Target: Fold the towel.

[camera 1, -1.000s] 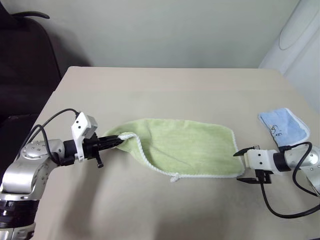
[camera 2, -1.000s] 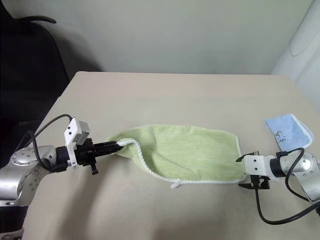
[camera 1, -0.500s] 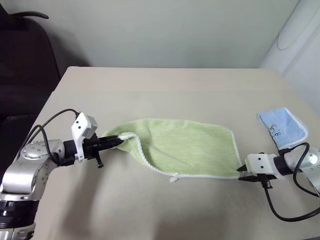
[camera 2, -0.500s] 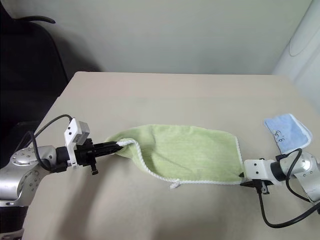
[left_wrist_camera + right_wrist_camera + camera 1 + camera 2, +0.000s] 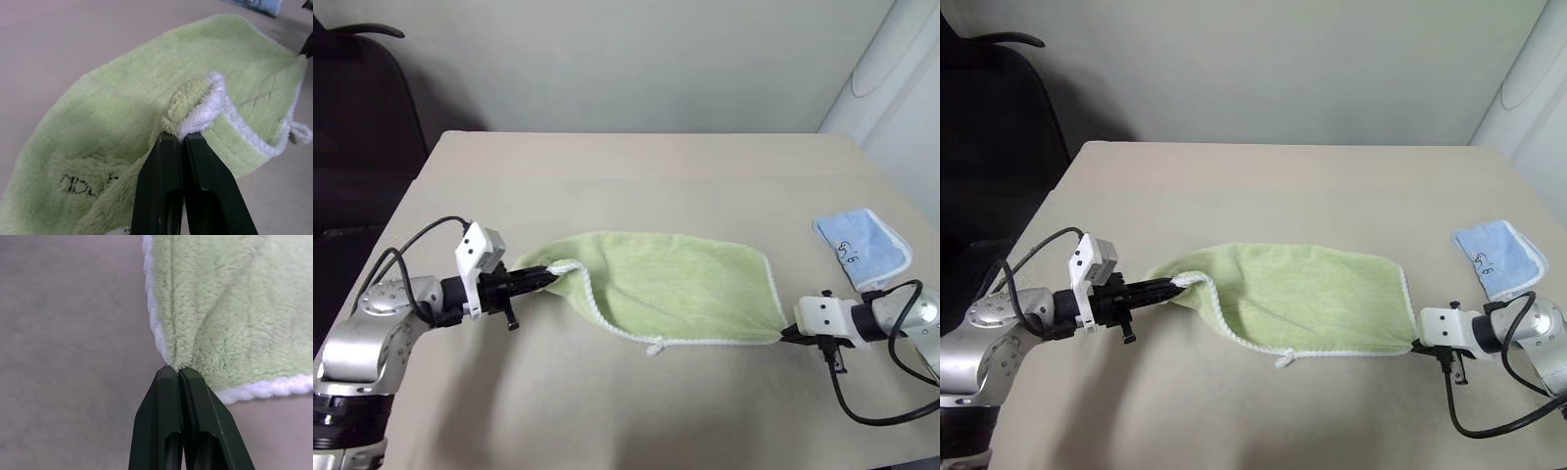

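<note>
The light green towel (image 5: pixel 675 284) with white stitched edging lies stretched across the middle of the table, its small white loop (image 5: pixel 655 347) at the near edge. My left gripper (image 5: pixel 546 277) is shut on the towel's left end, where the edging (image 5: pixel 205 110) bunches up just above the fingertips; a handwritten mark (image 5: pixel 80 183) shows on the cloth. At the right end, my right gripper (image 5: pixel 787 336) is shut on the near right corner of the towel (image 5: pixel 205 308), the pile pinched between its black fingers (image 5: pixel 161 416).
A smaller light blue cloth (image 5: pixel 860 245) with white edging lies at the table's right side, beyond my right arm. A black chair (image 5: pixel 362 117) stands off the table's left edge. A black cable (image 5: pixel 862 416) loops under my right wrist.
My right gripper, open beside the towel's near right corner a second ago, has closed on that corner. The left gripper and the towel have stayed put.
</note>
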`<move>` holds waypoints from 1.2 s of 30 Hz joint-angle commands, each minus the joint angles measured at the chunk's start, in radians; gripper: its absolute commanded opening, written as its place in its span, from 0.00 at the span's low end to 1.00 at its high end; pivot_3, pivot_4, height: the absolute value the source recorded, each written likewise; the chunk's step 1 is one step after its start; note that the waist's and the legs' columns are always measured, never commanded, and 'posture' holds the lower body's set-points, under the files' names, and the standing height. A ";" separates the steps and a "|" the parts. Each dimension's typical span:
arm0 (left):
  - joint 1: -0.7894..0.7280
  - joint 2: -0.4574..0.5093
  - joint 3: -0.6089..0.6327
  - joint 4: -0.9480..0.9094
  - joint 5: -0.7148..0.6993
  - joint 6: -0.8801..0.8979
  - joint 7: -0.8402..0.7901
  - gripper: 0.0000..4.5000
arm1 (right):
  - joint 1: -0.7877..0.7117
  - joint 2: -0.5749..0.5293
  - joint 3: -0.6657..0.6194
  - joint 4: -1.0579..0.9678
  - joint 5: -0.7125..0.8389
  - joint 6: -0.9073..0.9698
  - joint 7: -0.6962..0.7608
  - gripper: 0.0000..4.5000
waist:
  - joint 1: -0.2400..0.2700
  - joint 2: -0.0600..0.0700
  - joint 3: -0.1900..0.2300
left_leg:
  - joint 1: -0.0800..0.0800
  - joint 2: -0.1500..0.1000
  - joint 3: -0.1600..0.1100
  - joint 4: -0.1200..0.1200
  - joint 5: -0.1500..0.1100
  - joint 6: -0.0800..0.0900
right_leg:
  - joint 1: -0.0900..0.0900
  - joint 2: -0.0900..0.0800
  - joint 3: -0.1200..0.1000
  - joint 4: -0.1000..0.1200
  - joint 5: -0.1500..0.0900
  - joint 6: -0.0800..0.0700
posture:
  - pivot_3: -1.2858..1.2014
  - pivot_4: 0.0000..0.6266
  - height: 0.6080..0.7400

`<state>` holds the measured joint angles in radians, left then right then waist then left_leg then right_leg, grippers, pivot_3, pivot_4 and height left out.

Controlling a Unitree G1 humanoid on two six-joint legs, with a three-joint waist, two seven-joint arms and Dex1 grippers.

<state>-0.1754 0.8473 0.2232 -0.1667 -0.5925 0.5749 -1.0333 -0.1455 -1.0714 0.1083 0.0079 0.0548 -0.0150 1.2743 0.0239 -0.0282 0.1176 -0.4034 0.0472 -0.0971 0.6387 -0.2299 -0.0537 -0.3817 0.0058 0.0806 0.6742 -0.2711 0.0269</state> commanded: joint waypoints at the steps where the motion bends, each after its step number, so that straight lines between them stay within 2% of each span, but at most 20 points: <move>1: -0.113 -0.036 0.069 0.036 -0.050 0.006 0.065 0.00 | -0.099 0.001 -0.093 0.052 0.008 0.008 -0.081 0.01 | 0.001 0.001 0.001 | 0.000 0.000 0.000 0.000 0.000 0.000 | 0.000 0.000 0.000 0.000 0.000 0.000 | 0.52 0.24 1.00; 3: -0.184 -0.060 0.080 0.085 -0.056 0.011 0.102 0.00 | -0.160 0.003 -0.103 0.089 -0.002 -0.004 -0.113 0.01 | 0.001 0.002 0.003 | -0.001 0.000 0.000 0.001 0.002 0.000 | -0.002 0.000 0.001 0.002 0.001 -0.001 | 0.52 0.24 1.00; 5: -0.306 -0.094 0.067 0.176 -0.025 -0.019 0.150 0.00 | -0.278 0.008 -0.099 0.180 -0.042 -0.035 -0.166 0.01 | 0.001 0.003 0.003 | 0.000 0.000 0.000 0.000 0.003 0.000 | -0.002 0.001 0.001 0.003 0.006 0.005 | 0.52 0.24 1.00; 11: -0.656 -0.188 0.050 0.507 0.059 -0.123 0.250 0.00 | -0.590 0.015 -0.057 0.459 -0.139 -0.129 -0.244 0.01 | 0.006 0.004 0.004 | -0.002 0.001 0.000 0.000 0.003 0.001 | -0.005 0.000 0.001 0.002 0.010 0.008 | 0.52 0.24 1.00; 16: -0.889 -0.201 0.062 0.781 0.120 -0.258 0.267 0.00 | -0.778 0.016 -0.042 0.626 -0.189 -0.209 -0.276 0.01 | 0.004 0.004 0.004 | -0.016 0.001 0.000 0.000 0.004 0.001 | -0.019 0.000 0.001 -0.002 0.011 0.008 | 0.52 0.24 1.00; 19: -0.966 -0.188 0.067 0.877 0.141 -0.302 0.265 0.00 | -0.815 0.006 -0.053 0.643 -0.172 -0.222 -0.256 0.01 | 0.002 0.004 0.004 | -0.019 0.001 0.000 -0.003 0.007 -0.005 | -0.022 -0.001 0.001 -0.010 0.011 0.009 | 0.52 0.24 1.00; 22: -0.966 -0.172 0.059 0.874 0.142 -0.306 0.213 0.00 | -0.789 -0.015 -0.074 0.607 -0.131 -0.216 -0.207 0.01 | -0.002 0.004 0.004 | -0.021 0.000 0.000 -0.007 0.005 -0.004 | -0.022 -0.003 0.001 -0.014 0.011 0.009 | 0.52 0.24 1.00; 25: -0.893 -0.149 0.071 0.768 0.112 -0.275 0.142 0.00 | -0.735 -0.046 -0.119 0.544 -0.073 -0.182 -0.173 0.01 | -0.004 0.005 0.004 | -0.027 0.000 0.000 -0.007 0.005 -0.004 | -0.027 -0.004 0.001 -0.015 0.011 0.009 | 0.52 0.24 1.00; 27: -0.850 -0.134 0.081 0.717 0.094 -0.235 0.126 0.00 | -0.695 -0.065 -0.142 0.499 -0.047 -0.161 -0.159 0.01 | -0.001 0.005 0.004 | -0.033 0.000 0.001 -0.003 0.006 -0.006 | -0.034 -0.004 0.001 -0.012 0.011 0.009 | 0.52 0.24 1.00; 33: -0.783 -0.110 0.094 0.627 0.057 -0.158 0.129 0.00 | -0.622 -0.096 -0.180 0.410 -0.006 -0.113 -0.150 0.01 | 0.000 0.005 0.004 | -0.033 0.000 0.000 0.003 0.006 -0.005 | -0.033 -0.004 0.001 -0.012 0.013 0.012 | 0.52 0.24 1.00; 36: -0.441 0.022 0.140 0.335 -0.085 0.063 -0.059 0.00 | -0.212 -0.166 -0.296 0.055 0.243 0.150 0.103 0.01 | -0.006 0.005 0.003 | -0.032 0.000 0.002 0.004 0.005 -0.001 | -0.030 -0.004 0.002 -0.013 0.016 0.013 | 0.52 0.24 1.00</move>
<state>-0.7237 0.8184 0.3068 0.2739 -0.6082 0.5297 -1.0112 -0.4850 -1.2052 -0.1171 0.1905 0.1777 -0.0051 1.2535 0.0175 -0.0234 0.1202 -0.4332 0.0477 -0.0942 0.6432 -0.2256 -0.0557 -0.4089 0.0022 0.0824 0.6618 -0.2572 0.0390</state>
